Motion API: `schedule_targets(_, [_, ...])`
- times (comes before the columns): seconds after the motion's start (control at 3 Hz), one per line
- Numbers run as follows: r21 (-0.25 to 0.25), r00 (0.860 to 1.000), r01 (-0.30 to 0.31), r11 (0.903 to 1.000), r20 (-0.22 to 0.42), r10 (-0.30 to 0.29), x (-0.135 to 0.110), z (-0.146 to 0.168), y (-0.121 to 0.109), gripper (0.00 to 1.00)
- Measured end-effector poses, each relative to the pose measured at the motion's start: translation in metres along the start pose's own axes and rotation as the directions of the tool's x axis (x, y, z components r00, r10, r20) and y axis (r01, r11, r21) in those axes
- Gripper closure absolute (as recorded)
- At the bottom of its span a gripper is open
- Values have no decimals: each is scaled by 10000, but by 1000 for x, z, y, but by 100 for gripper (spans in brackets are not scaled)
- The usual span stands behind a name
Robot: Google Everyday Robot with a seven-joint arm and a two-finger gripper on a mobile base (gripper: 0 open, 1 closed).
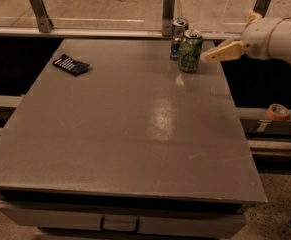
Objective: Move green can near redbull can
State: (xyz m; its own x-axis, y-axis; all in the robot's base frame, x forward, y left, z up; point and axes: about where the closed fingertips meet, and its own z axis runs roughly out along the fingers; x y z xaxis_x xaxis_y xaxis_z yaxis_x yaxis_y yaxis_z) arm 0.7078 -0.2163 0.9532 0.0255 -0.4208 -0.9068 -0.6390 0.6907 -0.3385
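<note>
The green can [190, 51] stands upright at the far right of the grey table [135, 124]. The slim blue-silver redbull can [177, 37] stands upright just behind it to the left, very close or touching. My gripper [229, 36] is to the right of the green can, a short gap away from it, beyond the table's right edge. It is open and empty, with one cream finger [221, 52] pointing toward the can.
A dark blue packet [71, 64] lies at the far left of the table. A metal post [168, 6] and a rail run along the far edge. An orange tape roll [277, 112] sits on a ledge to the right.
</note>
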Motion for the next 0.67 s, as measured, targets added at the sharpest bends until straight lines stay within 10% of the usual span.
schedule_targets(0.33, [1059,9812,1917,9757,25,-1931,-64,-85,-14,0])
schedule_targets(0.67, [1625,9118,4092,8979,-357,-4091,-149,-158,-3,0])
